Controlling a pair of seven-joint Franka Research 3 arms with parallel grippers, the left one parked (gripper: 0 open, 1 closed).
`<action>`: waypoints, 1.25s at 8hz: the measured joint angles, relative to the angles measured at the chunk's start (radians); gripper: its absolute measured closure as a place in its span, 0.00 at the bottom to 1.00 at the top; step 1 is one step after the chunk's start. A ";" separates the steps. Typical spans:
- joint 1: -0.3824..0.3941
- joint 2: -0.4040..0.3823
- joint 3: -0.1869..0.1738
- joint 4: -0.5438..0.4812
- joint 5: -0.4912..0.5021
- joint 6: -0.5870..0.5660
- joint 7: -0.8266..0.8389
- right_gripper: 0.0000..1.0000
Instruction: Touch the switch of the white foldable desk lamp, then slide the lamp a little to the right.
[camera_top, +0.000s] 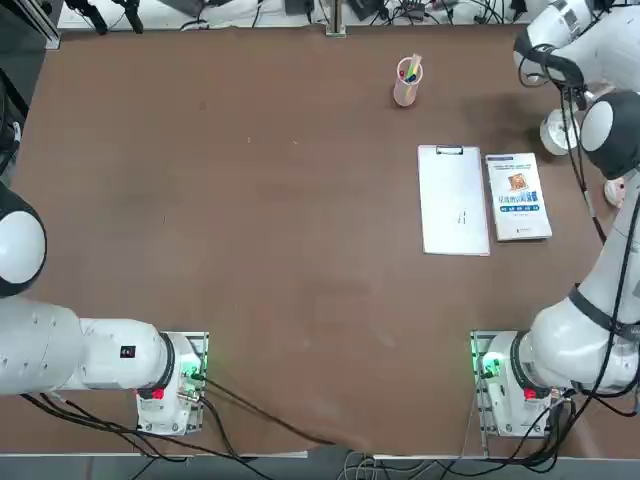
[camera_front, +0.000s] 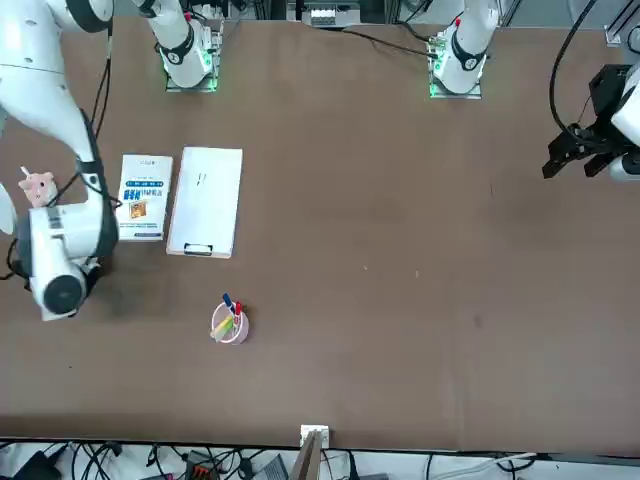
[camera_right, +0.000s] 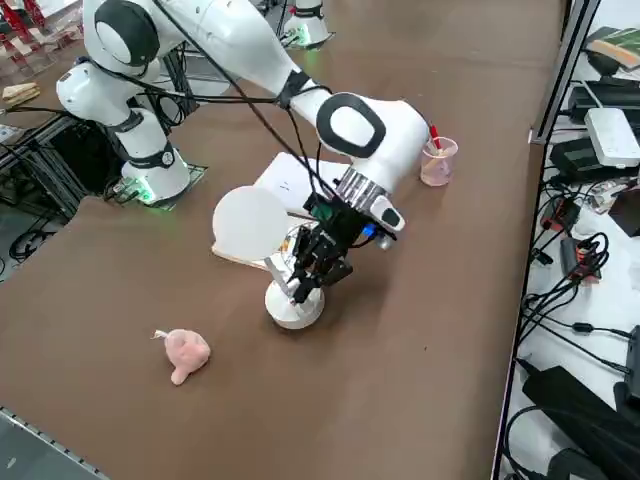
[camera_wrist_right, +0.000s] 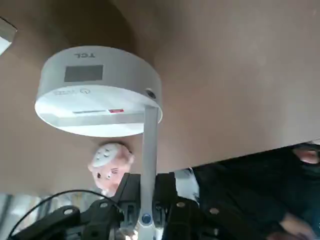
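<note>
With its fingers closed around the thin stem of the white foldable desk lamp (camera_right: 285, 270), which stood near the bench's right edge, the right gripper (camera_right: 308, 280) risked tipping the light lamp if pushed high on the stem.
</note>
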 joint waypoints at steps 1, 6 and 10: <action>-0.019 0.000 0.000 0.013 0.024 -0.004 0.003 0.85; -0.032 0.010 0.001 0.016 0.039 -0.066 0.069 0.85; -0.033 0.038 0.001 0.016 0.039 -0.068 0.111 0.85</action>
